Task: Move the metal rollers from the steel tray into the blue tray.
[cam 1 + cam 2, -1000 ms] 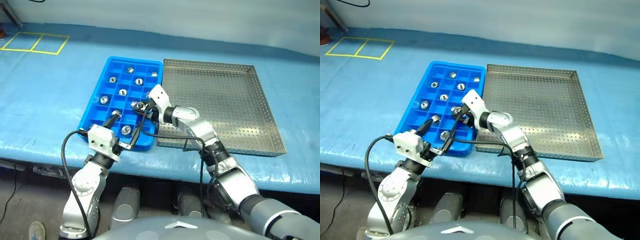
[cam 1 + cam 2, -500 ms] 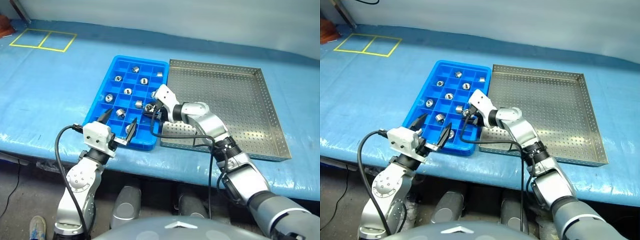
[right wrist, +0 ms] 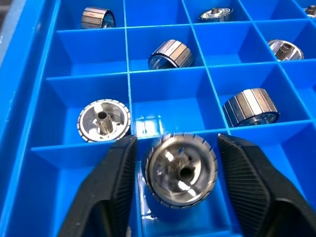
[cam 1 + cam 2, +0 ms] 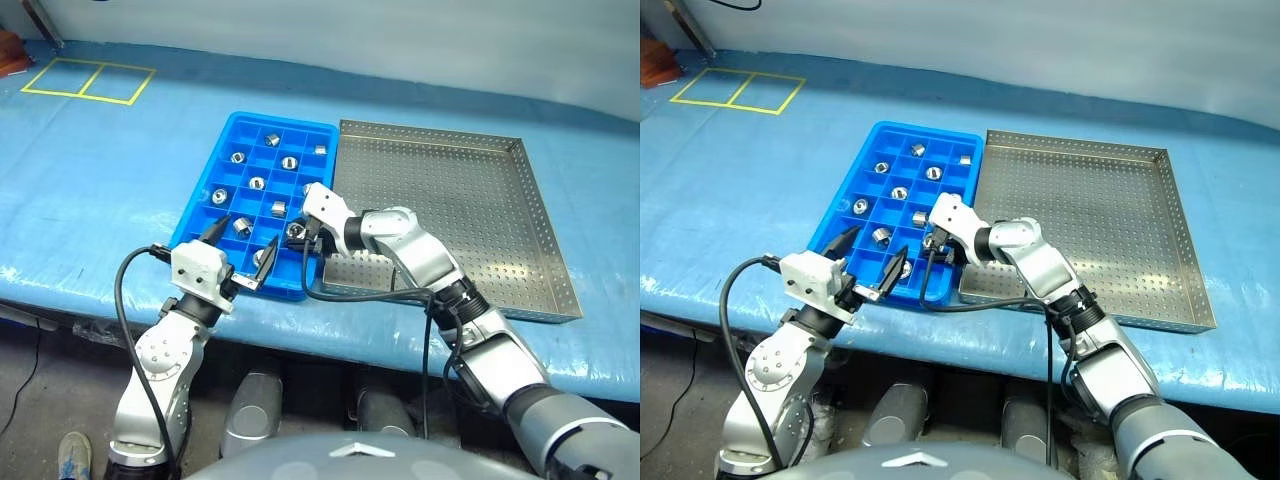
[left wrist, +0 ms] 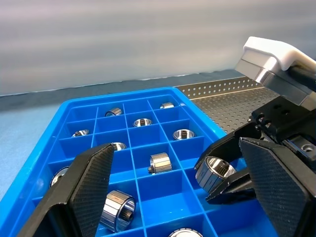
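Right gripper (image 3: 180, 173) jaws part-open around roller (image 3: 181, 169), perhaps not gripping, left gripper (image 5: 173, 192) wide, empty.

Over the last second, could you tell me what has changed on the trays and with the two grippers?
The right gripper, shut on a metal roller a second ago, has opened its fingers around it over a compartment of the blue tray; whether the roller already rests on the floor I cannot tell. The left gripper stays open at the tray's near edge. The steel tray and other rollers lie as before.
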`<state>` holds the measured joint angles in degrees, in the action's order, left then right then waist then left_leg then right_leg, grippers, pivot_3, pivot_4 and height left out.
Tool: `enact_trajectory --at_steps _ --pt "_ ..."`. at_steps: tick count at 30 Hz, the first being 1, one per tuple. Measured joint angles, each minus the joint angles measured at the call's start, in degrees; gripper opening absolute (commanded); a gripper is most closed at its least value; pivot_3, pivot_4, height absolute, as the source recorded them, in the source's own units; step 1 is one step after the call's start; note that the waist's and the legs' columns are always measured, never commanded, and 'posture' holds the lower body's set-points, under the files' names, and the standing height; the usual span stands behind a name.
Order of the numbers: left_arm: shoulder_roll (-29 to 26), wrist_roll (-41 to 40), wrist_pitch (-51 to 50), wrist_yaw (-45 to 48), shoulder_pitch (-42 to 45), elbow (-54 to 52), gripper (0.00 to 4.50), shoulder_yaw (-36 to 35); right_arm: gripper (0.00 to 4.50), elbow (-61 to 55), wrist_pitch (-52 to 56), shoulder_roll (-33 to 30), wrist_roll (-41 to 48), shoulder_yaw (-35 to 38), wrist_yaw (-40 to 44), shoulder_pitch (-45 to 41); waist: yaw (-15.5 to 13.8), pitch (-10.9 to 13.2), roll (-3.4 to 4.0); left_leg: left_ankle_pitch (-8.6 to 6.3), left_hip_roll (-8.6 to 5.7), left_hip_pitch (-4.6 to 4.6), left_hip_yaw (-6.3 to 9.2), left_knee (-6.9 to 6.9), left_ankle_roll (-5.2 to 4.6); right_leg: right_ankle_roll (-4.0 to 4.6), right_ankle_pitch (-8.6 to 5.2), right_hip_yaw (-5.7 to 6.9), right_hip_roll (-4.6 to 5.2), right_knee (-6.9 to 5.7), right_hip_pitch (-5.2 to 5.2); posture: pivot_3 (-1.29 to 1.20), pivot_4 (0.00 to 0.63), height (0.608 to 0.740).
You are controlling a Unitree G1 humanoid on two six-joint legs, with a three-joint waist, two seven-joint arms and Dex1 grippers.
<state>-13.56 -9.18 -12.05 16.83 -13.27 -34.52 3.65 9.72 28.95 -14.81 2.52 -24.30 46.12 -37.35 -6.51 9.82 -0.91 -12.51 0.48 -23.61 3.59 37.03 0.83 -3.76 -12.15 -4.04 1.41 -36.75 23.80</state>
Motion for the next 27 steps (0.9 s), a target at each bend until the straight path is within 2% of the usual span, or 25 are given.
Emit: enact_trajectory --at_steps 1,5,9,15,22,26,27 --pt "-0.01 0.0 -0.01 0.01 0.2 0.0 4.5 0.05 3.66 0.16 -0.2 0.16 -0.14 0.06 -0.72 0.03 -0.01 0.0 0.0 0.0 -0.01 0.0 0.0 0.01 0.0 0.0 0.0 0.0 0.01 0.0 -0.01 0.28 0.15 0.74" --pt "-0.01 -0.04 -0.02 0.56 2.18 0.47 4.5 0.49 3.66 0.5 -1.34 1.62 0.36 3.0 -4.58 1.39 -0.02 0.0 0.0 0.0 -0.03 -0.03 0.01 0.02 0.01 0.0 0.0 0.01 0.03 0.02 -0.02 0.24 0.15 0.74" --pt "0.26 -0.04 0.03 1.02 6.02 2.8 4.5 1.15 3.66 -1.45 -3.88 3.76 3.17 10.52 -9.55 6.2 0.35 0.0 0.0 0.0 -0.04 -0.09 0.04 0.01 0.01 -0.01 0.01 0.03 0.03 0.06 0.01 0.18 0.15 0.74" --pt "0.44 1.2 0.13 2.61 12.26 9.05 4.5 4.06 3.66 -8.4 -11.98 5.8 6.09 16.97 -13.53 14.87 3.28 0.01 0.03 0.0 -0.01 -0.08 0.01 -0.07 0.01 -0.05 0.03 0.01 0.0 0.05 0.03 0.09 0.15 0.74" --pt "1.97 2.74 2.06 3.76 17.77 15.62 4.5 6.71 3.66 -13.91 -12.3 2.51 7.4 19.96 -15.02 24.01 6.02 0.01 0.03 0.01 0.0 -0.02 -0.01 0.03 0.01 -0.08 0.05 -0.03 -0.01 -0.03 -0.01 0.01 0.15 0.74" --pt "4.38 2.94 4.12 3.31 19.32 18.84 4.5 7.34 4.46 -19.38 -12.37 2.04 10.82 23.06 -15.33 27.77 7.38 0.01 0.04 0.0 -0.02 0.0 -0.04 0.04 0.0 -0.11 0.06 -0.09 0.0 -0.01 -0.05 -0.02 0.15 0.74" --pt "4.82 2.95 4.64 3.28 19.5 19.61 4.5 7.43 4.46 -20.94 -12.37 1.45 11.51 23.98 -15.4 29.18 7.64 0.01 0.03 0.0 -0.02 -0.01 -0.03 0.04 0.0 -0.12 0.06 -0.08 0.0 0.0 -0.05 -0.05 0.15 0.74"
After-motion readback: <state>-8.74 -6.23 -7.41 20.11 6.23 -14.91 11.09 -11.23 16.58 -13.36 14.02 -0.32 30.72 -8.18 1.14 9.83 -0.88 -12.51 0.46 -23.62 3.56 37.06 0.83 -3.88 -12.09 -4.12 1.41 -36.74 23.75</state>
